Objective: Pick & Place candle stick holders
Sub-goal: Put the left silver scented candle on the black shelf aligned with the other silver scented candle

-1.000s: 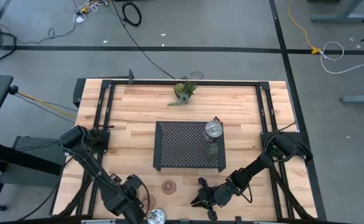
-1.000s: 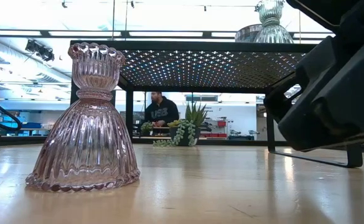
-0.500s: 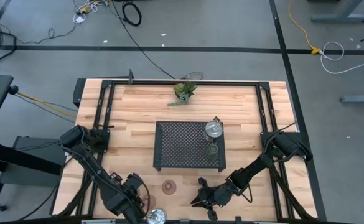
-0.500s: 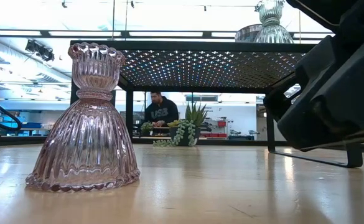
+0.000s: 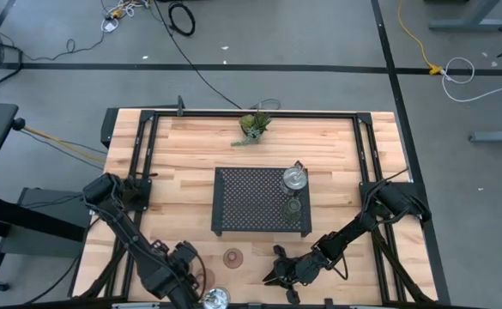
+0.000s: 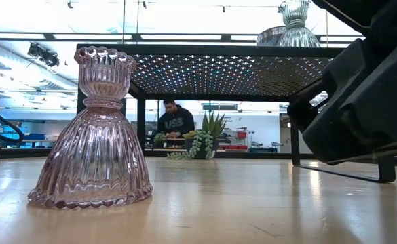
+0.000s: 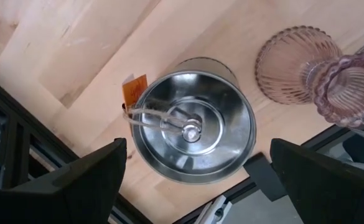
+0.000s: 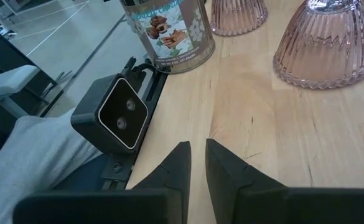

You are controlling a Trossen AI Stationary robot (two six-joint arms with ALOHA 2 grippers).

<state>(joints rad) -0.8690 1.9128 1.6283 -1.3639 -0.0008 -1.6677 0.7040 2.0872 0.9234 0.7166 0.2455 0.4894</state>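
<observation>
Straddles silver tin candle [image 7: 191, 127] upright on worktop [image 5: 182, 154] beside pink glass holder [image 7: 306, 68]: left end effector [image 7: 194, 180], fingers wide apart; hovers empty near pink holder: right end effector [image 8: 197, 163], nearly together.

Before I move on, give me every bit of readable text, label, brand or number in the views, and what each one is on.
Paper label on the silver tin: printed picture and script lettering, too blurred and cut off to read.
Small orange tag beside the tin's rim: marks too small to read.
Dark top of the person in the background: pale lettering on the chest, too small to read.
Nothing else carries legible text.
</observation>
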